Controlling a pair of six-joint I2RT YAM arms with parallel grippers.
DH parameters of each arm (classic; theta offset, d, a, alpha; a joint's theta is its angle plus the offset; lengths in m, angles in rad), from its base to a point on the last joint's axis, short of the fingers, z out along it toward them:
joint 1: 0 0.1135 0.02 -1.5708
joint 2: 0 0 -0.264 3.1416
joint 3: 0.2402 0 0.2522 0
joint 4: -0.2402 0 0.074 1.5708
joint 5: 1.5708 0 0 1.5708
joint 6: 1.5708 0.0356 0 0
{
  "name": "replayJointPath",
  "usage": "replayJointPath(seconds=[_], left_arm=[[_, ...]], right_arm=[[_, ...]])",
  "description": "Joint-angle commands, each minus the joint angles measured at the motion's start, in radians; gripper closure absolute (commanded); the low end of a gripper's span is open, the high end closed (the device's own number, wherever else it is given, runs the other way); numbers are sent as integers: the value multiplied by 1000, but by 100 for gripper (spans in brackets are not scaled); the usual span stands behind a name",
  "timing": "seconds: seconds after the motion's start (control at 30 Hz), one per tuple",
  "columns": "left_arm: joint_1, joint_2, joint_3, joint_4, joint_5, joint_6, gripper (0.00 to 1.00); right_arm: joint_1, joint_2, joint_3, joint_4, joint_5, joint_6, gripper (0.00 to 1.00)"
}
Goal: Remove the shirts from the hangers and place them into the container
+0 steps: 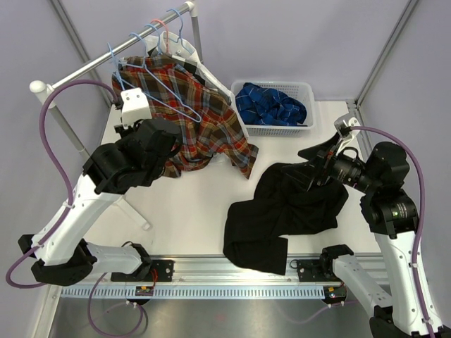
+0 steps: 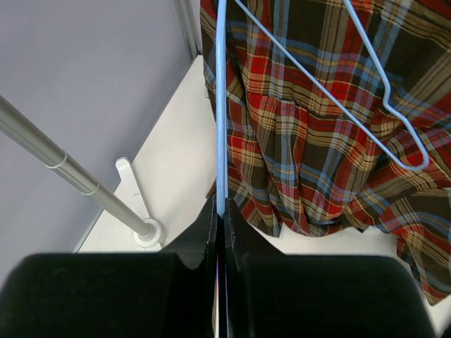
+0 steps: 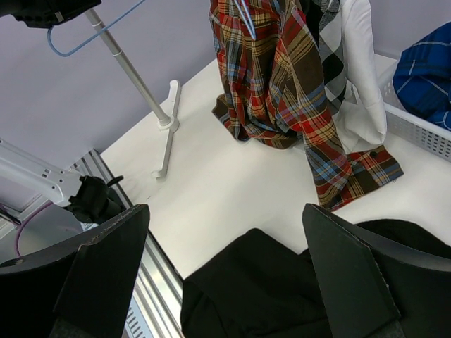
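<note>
Four shirts in view, each placed here against the whitish perforated plastic laundry basket (image 1: pixel 276 131). Nearest, well on the near side of the basket: a large plain black shirt (image 1: pixel 289 211), crumpled on the white table (image 1: pixel 190 211), one end reaching the table's near edge. Over that shirt's far end, near-right of the basket: the right gripper (image 3: pixel 224 208), jaws spread wide and gripping nothing, with black cloth below the fingers in the wrist view. Well to the left of the basket, at about its depth: the left gripper (image 2: pixel 220 211), fingers clenched tight on the thin wire of a light blue clothes hanger (image 2: pixel 221 105), the wire pinched between the pads and running straight away from them. Between the held hanger and the basket: a red-orange plaid shirt (image 1: pixel 201 127), hanging down, its lower end spread on the table close to the basket's left wall. Inside the basket: a blue plaid shirt (image 1: pixel 271 104), bunched up and filling most of it. Far-left of the basket: a white-capped metal rail (image 1: pixel 106 62), running slantwise, with more wire hangers (image 1: pixel 173 24) hooked on it. Between the plaid shirt and the basket's far-left corner: a white shirt with black checks (image 3: pixel 356 77), hanging.
</note>
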Motion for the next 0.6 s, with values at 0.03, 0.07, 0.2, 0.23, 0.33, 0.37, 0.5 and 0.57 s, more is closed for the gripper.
replayJointPath(seconds=[0.03, 0.07, 0.2, 0.23, 0.33, 0.37, 0.5, 0.57], left_arm=[[8, -13, 23, 46, -128, -29, 100], [31, -11, 21, 48, -130, -31, 100], [85, -17, -11, 48, -90, -43, 100], [96, -19, -29, 46, -82, -46, 100], [129, -24, -68, 48, -59, -60, 100], [142, -22, -73, 48, -52, -64, 100], [145, -17, -103, 49, -21, -77, 95], [145, -16, -111, 51, -12, -80, 89]], right_arm=[[15, 13, -1, 28, -14, 16, 0], [15, 16, -1, 28, -14, 16, 0], [18, 24, 5, 28, -15, 19, 1], [18, 25, 4, 28, -16, 19, 0], [18, 25, -1, 28, -13, 19, 1], [18, 25, -4, 28, -11, 16, 1], [18, 21, -18, 28, 2, 15, 1], [16, 19, -24, 29, 18, 13, 1]])
